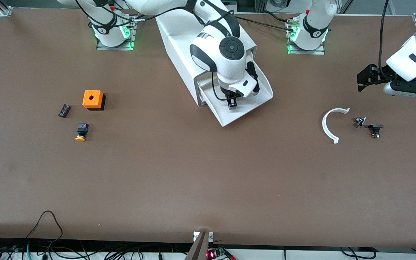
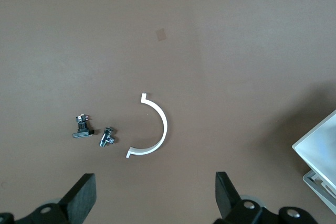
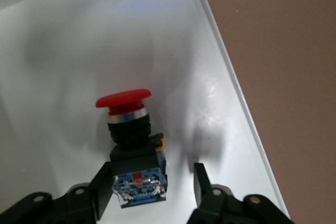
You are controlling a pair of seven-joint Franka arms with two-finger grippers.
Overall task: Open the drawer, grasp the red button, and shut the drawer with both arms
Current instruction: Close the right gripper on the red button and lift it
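The lowest drawer [image 1: 256,103] of the white cabinet [image 1: 186,50] is pulled out. The button [image 3: 128,124], with a red mushroom cap and a black body on a blue base, lies on its side in the drawer [image 3: 68,51]. My right gripper [image 1: 232,103] is down in the drawer. In the right wrist view this gripper [image 3: 151,181] is open, with its fingers on either side of the button's base. One finger [image 3: 103,190] is against the base and the other stands apart from it. My left gripper [image 1: 366,76] waits open over the table at the left arm's end, also open in its wrist view [image 2: 155,195].
A white curved strip [image 1: 329,126] and two small dark metal parts [image 1: 359,122] [image 1: 376,130] lie under the left gripper's area. An orange cube with a hole [image 1: 93,99], an orange-capped button [image 1: 81,131] and a small black part [image 1: 64,110] lie toward the right arm's end.
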